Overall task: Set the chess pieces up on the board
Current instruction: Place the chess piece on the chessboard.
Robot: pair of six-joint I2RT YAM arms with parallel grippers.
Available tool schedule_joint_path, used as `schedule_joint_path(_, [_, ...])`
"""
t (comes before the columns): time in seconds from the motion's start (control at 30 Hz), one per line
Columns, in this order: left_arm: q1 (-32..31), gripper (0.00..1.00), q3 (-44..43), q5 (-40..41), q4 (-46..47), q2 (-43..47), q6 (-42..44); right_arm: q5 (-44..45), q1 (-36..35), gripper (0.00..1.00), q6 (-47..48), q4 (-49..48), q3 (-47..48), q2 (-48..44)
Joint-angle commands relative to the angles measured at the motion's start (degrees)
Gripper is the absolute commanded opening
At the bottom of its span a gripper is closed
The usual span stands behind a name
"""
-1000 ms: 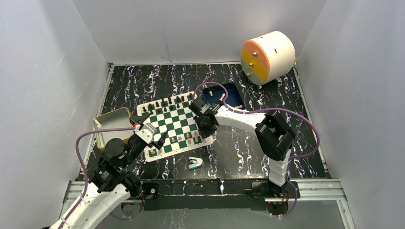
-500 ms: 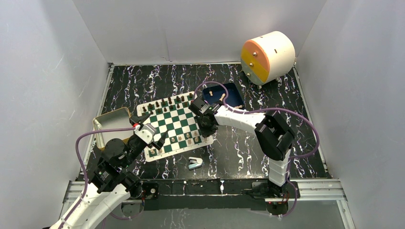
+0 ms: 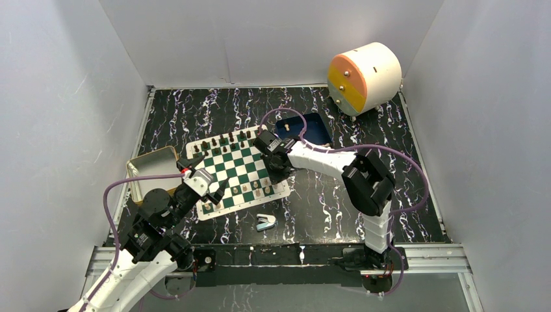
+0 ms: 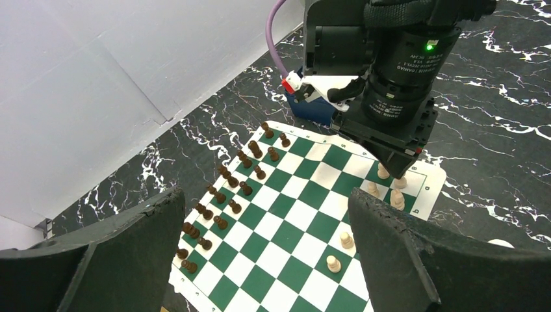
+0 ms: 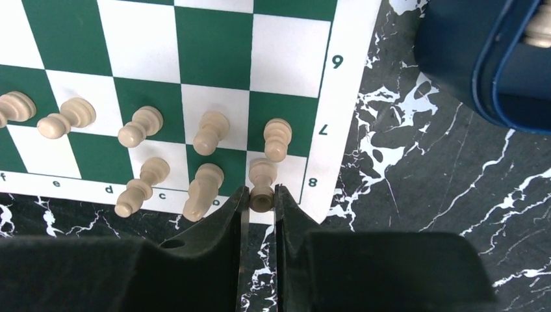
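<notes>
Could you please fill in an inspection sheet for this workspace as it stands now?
Surface: black marbled table; the board lies flat on it.
Job's things: dark pieces in two rows along the board's far edge; light pieces partly set along its near edge.
Clutter: light-blue stapler; blue tray holding a few light pieces; metal tin; white drum with an orange face.
Grippers: left gripper open above the board, holding nothing; right gripper shut on a corner piece by the printed 8.
Cables: left purple cable crosses the tin in the top view; right purple cable loops over the tray.
Surroundings: white walls; nothing else seen.
</notes>
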State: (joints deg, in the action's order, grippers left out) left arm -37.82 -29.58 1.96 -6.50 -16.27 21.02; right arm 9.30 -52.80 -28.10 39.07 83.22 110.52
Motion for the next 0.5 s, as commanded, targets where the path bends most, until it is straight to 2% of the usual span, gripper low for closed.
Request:
schedule_joint_path(0.0, [0.1, 0.92, -0.3, -0.5, 0.2, 0.0, 0.6, 0.8, -0.4, 0.26, -0.1, 0.7, 2.7, 1.4])
schedule_joint_path(0.47, [0.0, 0.93, -0.3, -0.5, 0.2, 0.4, 0.7, 2.2, -0.9, 0.27, -0.3, 6.3, 5.9, 2.6])
